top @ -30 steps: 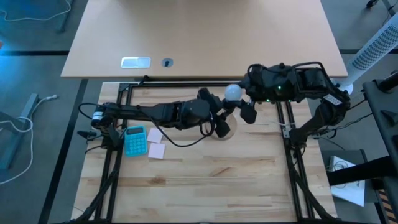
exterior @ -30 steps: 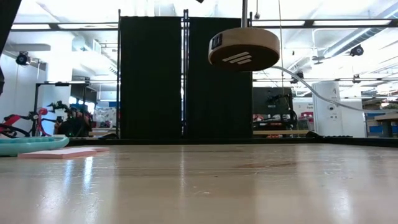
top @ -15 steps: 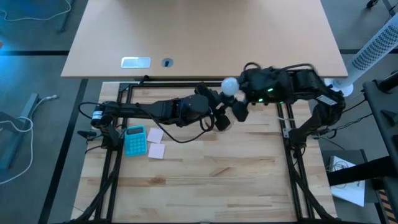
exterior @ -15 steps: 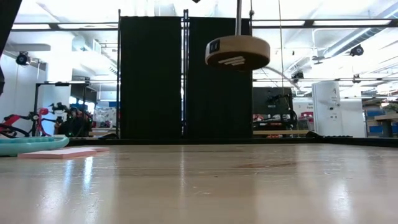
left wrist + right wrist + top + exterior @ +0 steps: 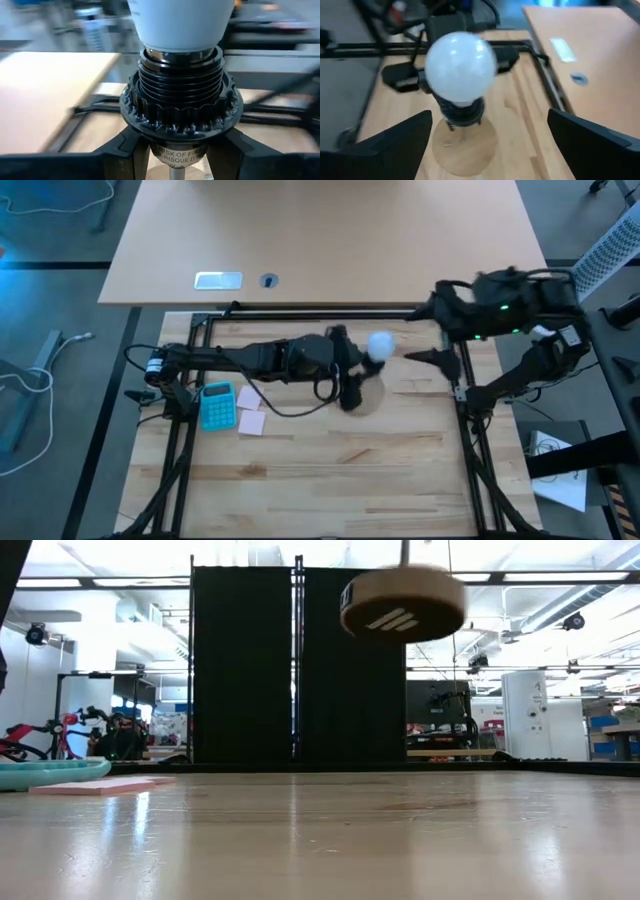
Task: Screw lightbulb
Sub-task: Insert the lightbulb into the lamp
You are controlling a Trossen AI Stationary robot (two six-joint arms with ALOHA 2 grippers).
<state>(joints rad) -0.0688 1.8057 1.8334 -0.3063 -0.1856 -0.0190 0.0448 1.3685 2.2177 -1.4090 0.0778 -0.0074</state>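
The bulb [image 5: 460, 62] sits seated in the black socket [image 5: 181, 102], which the left gripper [image 5: 170, 160] clamps from below, lifted off the table. It looks light, smooth and fragile; best gripped gently around the widest part of the globe. The right gripper [image 5: 428, 356] stands released, fingers spread, close beside it.
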